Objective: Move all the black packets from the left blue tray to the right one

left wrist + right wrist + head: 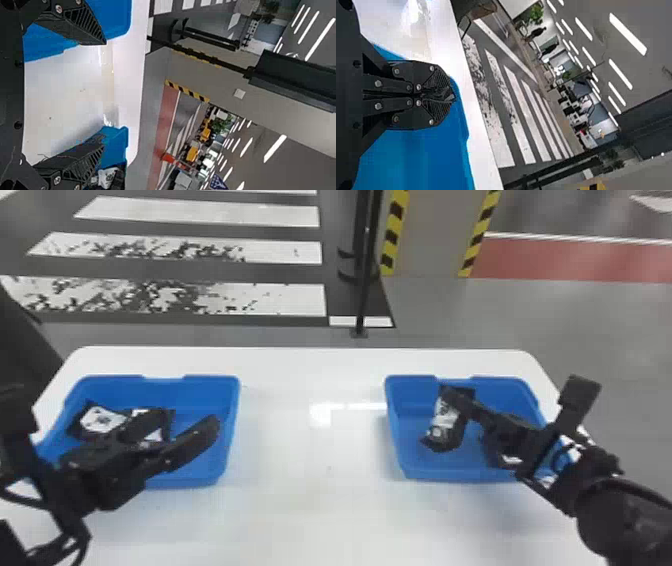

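Observation:
In the head view my left gripper (182, 420) stands open over the left blue tray (231, 430), where black packets with white labels (102, 420) lie beside and beneath it. The left wrist view shows the left gripper (105, 93) with its fingers wide apart and nothing between them. My right gripper (446, 391) is over the right blue tray (392, 430), shut on the upper end of a black packet (444, 422) that hangs tilted there. Seen from the right wrist, the right gripper (453, 95) has its fingertips pressed together. A dark, white-marked item (510, 460) lies partly hidden under the right arm.
Both trays stand on a white table (310, 470), with a wide stretch of tabletop between them. Beyond the table's far edge rise a thin black pole (364, 290) and a pillar with yellow-black striped edges (430, 235).

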Controlling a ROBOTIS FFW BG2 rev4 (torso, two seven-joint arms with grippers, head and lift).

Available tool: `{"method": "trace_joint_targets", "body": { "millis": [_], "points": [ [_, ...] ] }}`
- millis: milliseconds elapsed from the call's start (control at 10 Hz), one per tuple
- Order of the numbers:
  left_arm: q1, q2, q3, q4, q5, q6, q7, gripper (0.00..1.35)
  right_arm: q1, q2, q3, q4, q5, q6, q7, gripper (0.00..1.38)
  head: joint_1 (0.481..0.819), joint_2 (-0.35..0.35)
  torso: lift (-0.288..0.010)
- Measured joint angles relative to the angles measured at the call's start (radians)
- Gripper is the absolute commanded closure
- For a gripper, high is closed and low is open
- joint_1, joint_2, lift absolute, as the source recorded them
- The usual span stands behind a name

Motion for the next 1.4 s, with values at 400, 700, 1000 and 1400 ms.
{"method": "trace_joint_targets", "body": {
  "millis": [400, 700, 1000, 1400],
  "points": [
    [0.015, -0.014, 0.066, -0.037, -0.055, 0.013, 0.003, 0.13, 0.058, 0.0, -0.034, -0.049, 0.056, -0.156, -0.112, 0.15, 0.695, -0.104, -0.14],
    [0.019, -0.023, 0.142, -0.063, -0.156, 0.108, 0.012, 0.13, 0.292, 0.055, -0.082, -0.405, 0.008, -0.202, -0.134, 0.17, 0.695, -0.045, -0.14],
    [-0.047, -0.013, 0.204, -0.047, -0.276, 0.241, 0.031, 0.14, 0.498, 0.07, 0.004, -0.689, -0.018, -0.259, -0.125, 0.17, 0.695, 0.147, -0.14],
    [-0.239, 0.036, 0.116, 0.194, -0.342, 0.301, 0.037, 0.14, 0.66, 0.106, 0.074, -0.818, 0.02, -0.301, -0.12, 0.18, 0.695, 0.213, -0.14]
  ]
}}
